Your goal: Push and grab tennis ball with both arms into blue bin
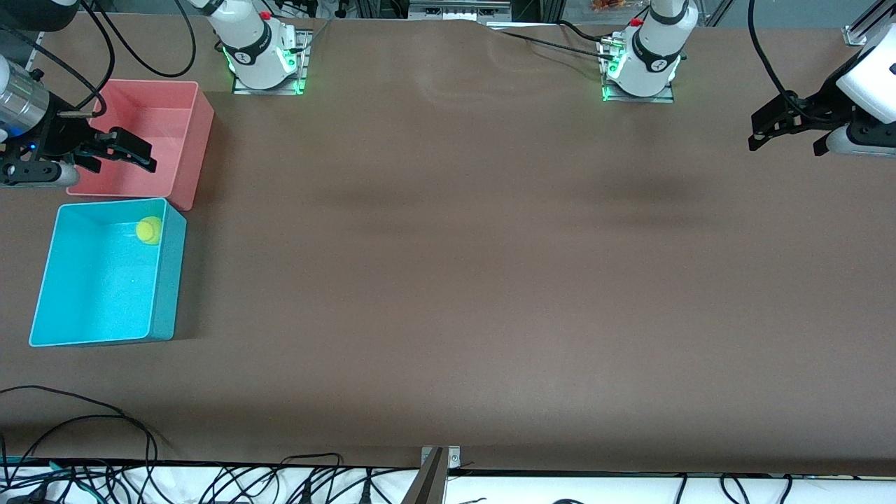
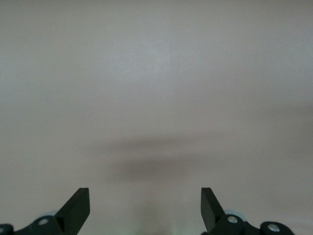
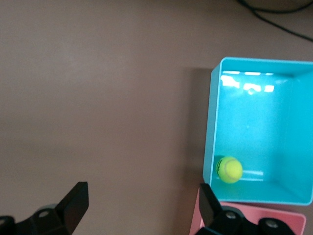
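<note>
The tennis ball (image 1: 148,229) lies inside the blue bin (image 1: 168,294), in the corner next to the pink bin. It also shows in the right wrist view (image 3: 229,170), inside the blue bin (image 3: 210,127). My right gripper (image 1: 126,157) is open and empty, up in the air over the pink bin; its open jaws show in the right wrist view (image 3: 143,193). My left gripper (image 1: 784,143) is open and empty, held above the bare table at the left arm's end. In the left wrist view my left gripper (image 2: 145,196) sees only tabletop.
A pink bin (image 1: 199,140) stands farther from the front camera than the blue bin, almost touching it; it also shows in the right wrist view (image 3: 288,220). Both bins are at the right arm's end. Cables (image 1: 210,483) run along the table's near edge.
</note>
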